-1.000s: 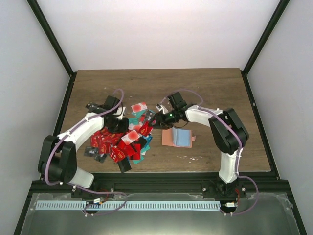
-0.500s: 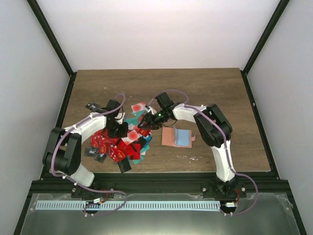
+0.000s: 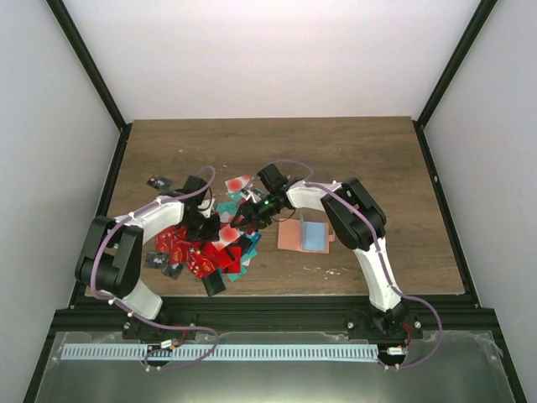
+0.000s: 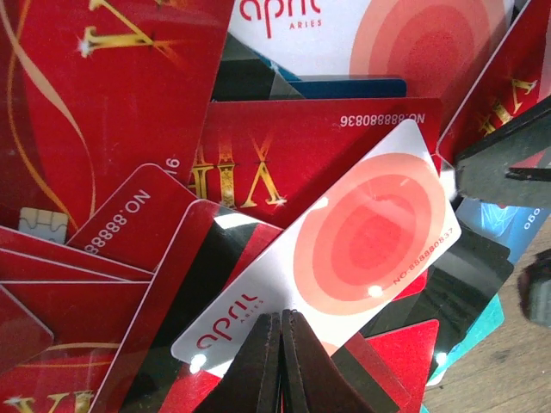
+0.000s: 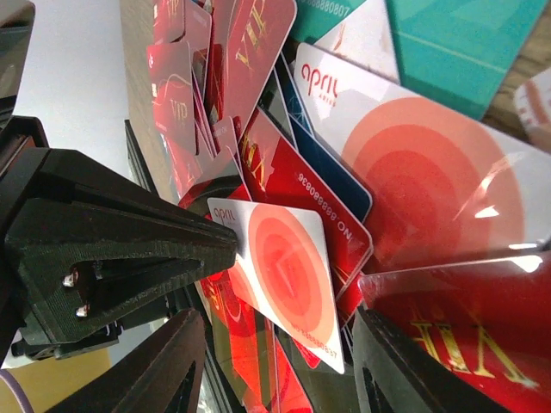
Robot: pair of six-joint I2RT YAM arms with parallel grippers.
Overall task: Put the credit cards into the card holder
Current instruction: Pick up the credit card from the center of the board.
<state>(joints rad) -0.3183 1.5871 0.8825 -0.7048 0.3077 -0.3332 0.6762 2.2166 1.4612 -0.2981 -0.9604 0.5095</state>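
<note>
The credit cards (image 3: 193, 252) lie in a heap at the table's left centre, mostly red, some teal and black. My left gripper (image 4: 282, 315) is shut on the edge of a white card with a red spot (image 4: 370, 241), holding it over the heap. In the right wrist view this white card (image 5: 288, 275) sticks out from the left gripper's black fingers (image 5: 129, 249). My right gripper (image 5: 284, 370) is open, with one jaw on each side of the card's free end. The salmon card holder (image 3: 289, 238) lies to the right of the heap, with its blue inner page showing.
Another white card with a red spot (image 3: 239, 182) lies behind the heap. A few black cards (image 3: 157, 182) lie apart at the left and at the near edge (image 3: 213, 283). Both arms meet over the heap; the left gripper (image 3: 207, 225) and the right gripper (image 3: 243, 220) are close together.
My right gripper has moved left from near the card holder to the heap, up to the held white card. My left gripper has shifted slightly toward the near side.
</note>
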